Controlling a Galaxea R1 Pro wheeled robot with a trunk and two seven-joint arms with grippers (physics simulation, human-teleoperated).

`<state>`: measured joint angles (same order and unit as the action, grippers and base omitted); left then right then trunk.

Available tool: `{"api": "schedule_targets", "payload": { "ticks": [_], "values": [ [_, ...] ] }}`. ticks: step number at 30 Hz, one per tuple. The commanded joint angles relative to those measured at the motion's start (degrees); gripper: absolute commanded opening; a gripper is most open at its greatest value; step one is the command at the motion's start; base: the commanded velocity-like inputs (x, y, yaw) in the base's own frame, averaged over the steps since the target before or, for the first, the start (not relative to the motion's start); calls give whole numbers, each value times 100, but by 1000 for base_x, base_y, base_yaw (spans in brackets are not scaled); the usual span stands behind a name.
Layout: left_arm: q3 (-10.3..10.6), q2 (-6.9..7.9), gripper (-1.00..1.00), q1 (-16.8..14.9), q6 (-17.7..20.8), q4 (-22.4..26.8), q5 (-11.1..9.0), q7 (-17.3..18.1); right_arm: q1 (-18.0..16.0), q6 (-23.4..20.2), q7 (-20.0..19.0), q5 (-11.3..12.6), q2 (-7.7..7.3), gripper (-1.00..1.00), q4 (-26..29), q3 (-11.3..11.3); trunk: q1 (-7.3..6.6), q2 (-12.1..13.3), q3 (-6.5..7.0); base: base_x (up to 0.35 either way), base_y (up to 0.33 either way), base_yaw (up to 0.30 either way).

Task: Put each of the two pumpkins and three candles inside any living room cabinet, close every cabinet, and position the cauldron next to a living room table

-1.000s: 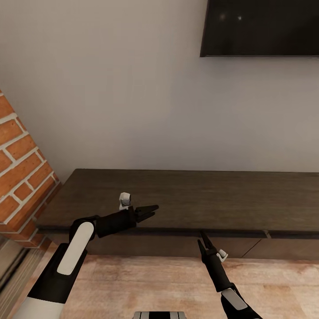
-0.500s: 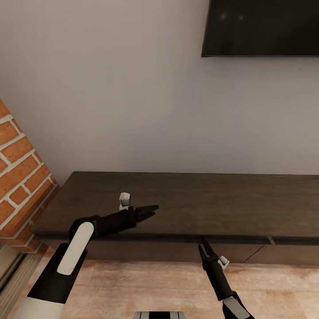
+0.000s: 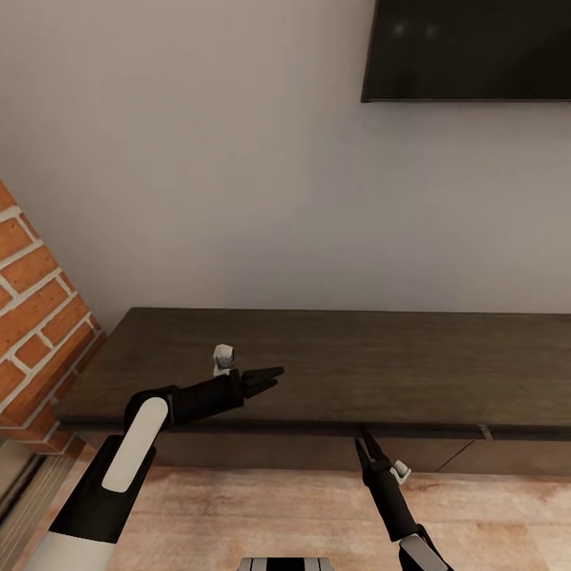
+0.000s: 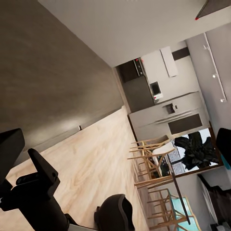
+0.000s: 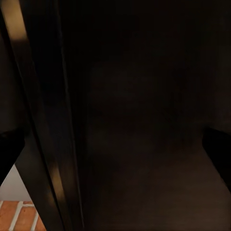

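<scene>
The long dark-brown cabinet (image 3: 357,365) runs along the grey wall, and its front (image 4: 53,72) looks flush and shut. My left gripper (image 3: 274,379) hovers open over the cabinet top, near its left part, holding nothing. My right gripper (image 3: 363,444) points up at the cabinet front just under the top's lip, open and empty. The right wrist view looks at the dark cabinet front (image 5: 144,120) from very close. The pumpkins, candles, cauldron and table are out of view.
A brick fireplace (image 3: 32,317) stands at the left end of the cabinet. A black TV (image 3: 468,47) hangs on the wall above. Light wood floor (image 3: 277,507) lies in front. The left wrist view looks along the floor to a far kitchen with wooden stools (image 4: 154,159).
The whole view has shifted a little, so the cabinet sits slightly lower in the frame. My right gripper has dropped slightly along the cabinet front. The left gripper has kept its place.
</scene>
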<state>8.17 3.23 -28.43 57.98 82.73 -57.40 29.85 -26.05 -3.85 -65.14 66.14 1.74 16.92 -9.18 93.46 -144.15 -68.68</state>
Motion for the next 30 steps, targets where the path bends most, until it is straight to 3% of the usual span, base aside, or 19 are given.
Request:
{"api": "schedule_targets", "payload": {
  "ticks": [1, 30],
  "values": [
    [6, 2, 100, -4, 11, -2, 18, 30, -278, -46, 164, 31, 2, -100, -13, -9, -1, -1, -4, 0, 0, 0],
    [6, 2, 100, -4, 11, -2, 18, 38, -278, -54, 160, 31, 2, -100, -13, -13, -1, -1, -4, 0, 0, 0]
  ]
}}
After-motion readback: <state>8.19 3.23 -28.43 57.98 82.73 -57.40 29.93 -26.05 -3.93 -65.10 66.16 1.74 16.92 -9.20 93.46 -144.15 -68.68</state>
